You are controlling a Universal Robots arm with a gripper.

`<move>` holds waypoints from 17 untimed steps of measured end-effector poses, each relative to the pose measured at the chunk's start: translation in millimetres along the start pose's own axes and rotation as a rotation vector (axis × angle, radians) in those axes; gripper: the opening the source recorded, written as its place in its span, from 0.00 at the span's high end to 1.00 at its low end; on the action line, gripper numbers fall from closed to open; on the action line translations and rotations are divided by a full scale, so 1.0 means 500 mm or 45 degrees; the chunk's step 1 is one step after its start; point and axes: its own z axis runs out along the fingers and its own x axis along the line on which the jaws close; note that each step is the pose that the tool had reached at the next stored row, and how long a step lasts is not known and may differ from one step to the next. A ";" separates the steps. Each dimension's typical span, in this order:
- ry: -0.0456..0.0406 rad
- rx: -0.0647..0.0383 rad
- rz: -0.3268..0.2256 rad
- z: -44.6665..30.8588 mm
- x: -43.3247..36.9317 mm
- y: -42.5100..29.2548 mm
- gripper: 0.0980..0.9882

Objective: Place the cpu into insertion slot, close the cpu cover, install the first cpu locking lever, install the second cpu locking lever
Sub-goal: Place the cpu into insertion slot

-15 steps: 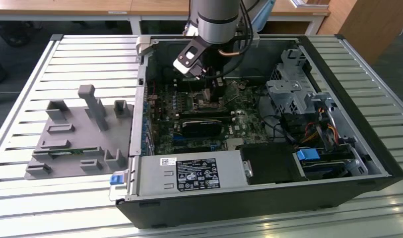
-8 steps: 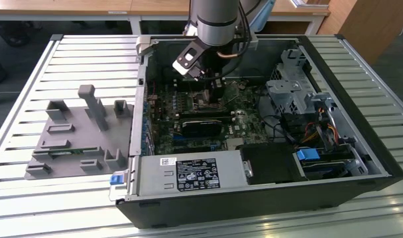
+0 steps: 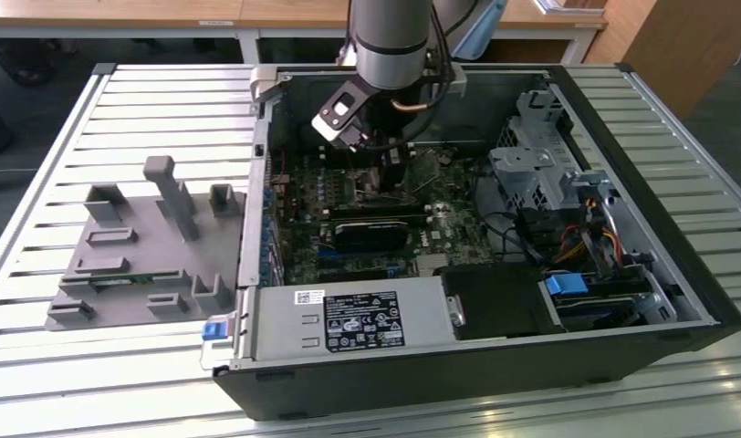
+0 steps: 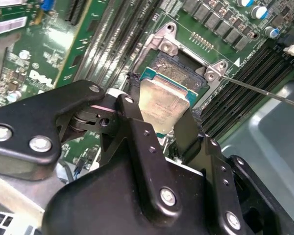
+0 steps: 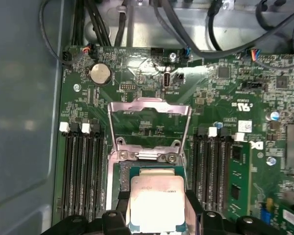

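Note:
In both wrist views my gripper [image 4: 159, 111] [image 5: 157, 210] is shut on the cpu [image 4: 164, 98] [image 5: 157, 198], a silver-topped square chip with a green edge, one black finger on each side. The chip sits low over the insertion slot [image 4: 179, 61] [image 5: 123, 171], whose dark centre and metal rim show past its far edge; I cannot tell whether it rests in the slot. The cpu cover [image 5: 149, 122], a silvery frame with a square window, stands swung open beyond the slot. In the exterior view the gripper [image 3: 377, 169] reaches down into the open computer case.
Long black memory slots [image 5: 78, 171] [image 5: 213, 171] flank the socket. A thin metal lever rod [image 4: 259, 90] sticks out beside it. Inside the case lie a black card [image 3: 370, 233], a power supply [image 3: 346, 319] and a drive cage [image 3: 541, 173]. A grey fixture [image 3: 151, 246] stands on the slatted table.

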 end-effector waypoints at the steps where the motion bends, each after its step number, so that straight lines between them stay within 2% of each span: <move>1: 0.000 0.000 0.006 0.002 0.002 0.000 0.52; 10: -0.001 0.001 0.020 0.022 0.007 -0.008 0.52; 17: -0.002 0.002 0.037 0.033 0.011 -0.009 0.52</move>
